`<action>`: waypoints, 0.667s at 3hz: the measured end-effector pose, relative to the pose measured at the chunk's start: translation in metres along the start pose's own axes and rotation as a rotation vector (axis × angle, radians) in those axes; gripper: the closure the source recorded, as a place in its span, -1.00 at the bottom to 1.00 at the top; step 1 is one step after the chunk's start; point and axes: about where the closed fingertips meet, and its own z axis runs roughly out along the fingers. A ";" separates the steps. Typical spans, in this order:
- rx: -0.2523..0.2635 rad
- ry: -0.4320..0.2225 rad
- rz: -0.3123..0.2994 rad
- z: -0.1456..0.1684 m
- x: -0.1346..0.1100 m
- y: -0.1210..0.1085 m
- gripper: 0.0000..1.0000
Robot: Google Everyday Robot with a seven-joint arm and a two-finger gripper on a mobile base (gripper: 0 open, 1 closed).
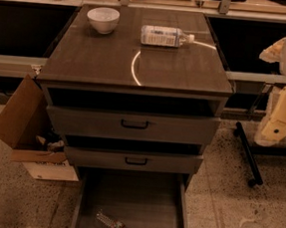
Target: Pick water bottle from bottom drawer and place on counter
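Note:
The water bottle [113, 226], small, clear and crinkled, lies on its side on the floor of the open bottom drawer [145, 201], near the drawer's front left. The counter [103, 57] is the dark wood-grain top of the cabinet, with a bright curved glare mark. My gripper [275, 131] hangs at the end of the pale arm at the right edge. It is beside the cabinet above the height of the counter, far up and to the right of the bottle, and it holds nothing that I can see.
A white bowl [102, 19] and a larger labelled bottle [165, 36], lying on its side, sit at the back of the counter. Two shallower drawers with black handles [134, 125] stand partly open above. A cardboard box [29, 131] is on the left and a black stand leg [248, 154] on the right.

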 end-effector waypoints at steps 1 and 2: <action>0.000 0.000 0.000 0.000 0.000 0.000 -1.00; -0.030 -0.047 0.013 0.022 -0.007 0.013 -1.00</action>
